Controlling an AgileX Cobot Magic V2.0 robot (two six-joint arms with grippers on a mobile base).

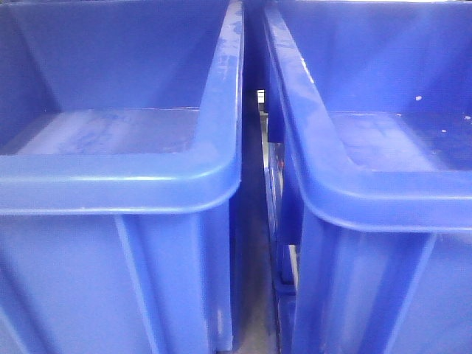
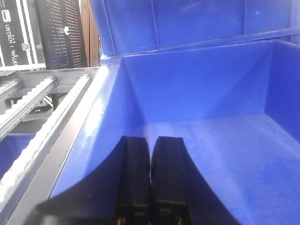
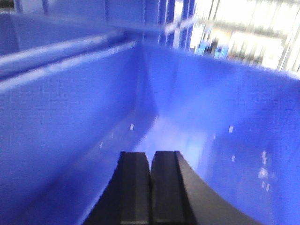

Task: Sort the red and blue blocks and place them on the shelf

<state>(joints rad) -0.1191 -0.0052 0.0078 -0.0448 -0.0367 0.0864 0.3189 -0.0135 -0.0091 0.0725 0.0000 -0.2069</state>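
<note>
A: Front view first. What's there?

B: Two big blue bins side by side, the left bin (image 1: 118, 184) and the right bin (image 1: 376, 177), with a narrow gap between them. Both floors look bare from here. No red or blue block shows, and no arm either.

A: Left wrist view?

B: The left hand (image 2: 151, 164) hangs inside a blue bin (image 2: 206, 93), its two black fingers (image 2: 133, 173) pressed together with nothing between them. Beside the bin's left wall run the shelf's (image 2: 42, 108) grey roller rails. The part of the bin floor in view carries no block.

A: Any writing?

B: A black case (image 2: 18, 33) at the top left has white letters, seemingly "UBTECH" and "WALKER", though they're small and I wouldn't swear to them.

A: Right wrist view?

B: Blurred. The right hand (image 3: 151, 187) is also inside a blue bin (image 3: 70, 117), fingers together and empty. Pale specks dot the walls; no block visible.

A: So how far along?

B: I can't tell where either block is. With both hands empty in bins on the shelf, I'd guess either the dropping is done or nothing is picked.
</note>
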